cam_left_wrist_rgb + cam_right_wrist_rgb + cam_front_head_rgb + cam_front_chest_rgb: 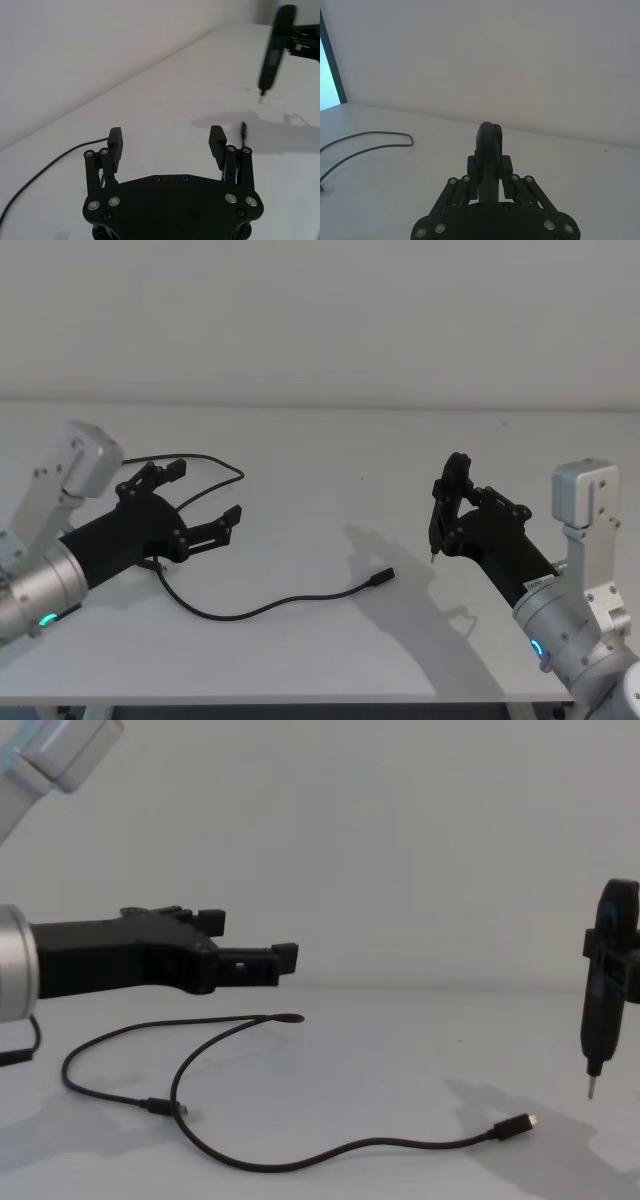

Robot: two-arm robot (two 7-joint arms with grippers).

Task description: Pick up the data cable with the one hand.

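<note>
The data cable (262, 610) is thin and black and lies loose on the white table, looping at the left and ending in a plug (381, 578) near the middle. It also shows in the chest view as the data cable (300, 1161). My left gripper (205, 492) hovers over the looped part with its fingers wide open, holding nothing and clear of the cable; in the left wrist view the left gripper (166, 135) has an empty gap. My right gripper (452, 512) stays raised at the right, shut on a slim black pin-tipped tool (600, 1010).
The white table (330, 450) runs back to a plain wall, with its front edge close to me. The tool's tip (432, 560) hangs a little above the surface, to the right of the cable's plug. Bare table lies between the two arms.
</note>
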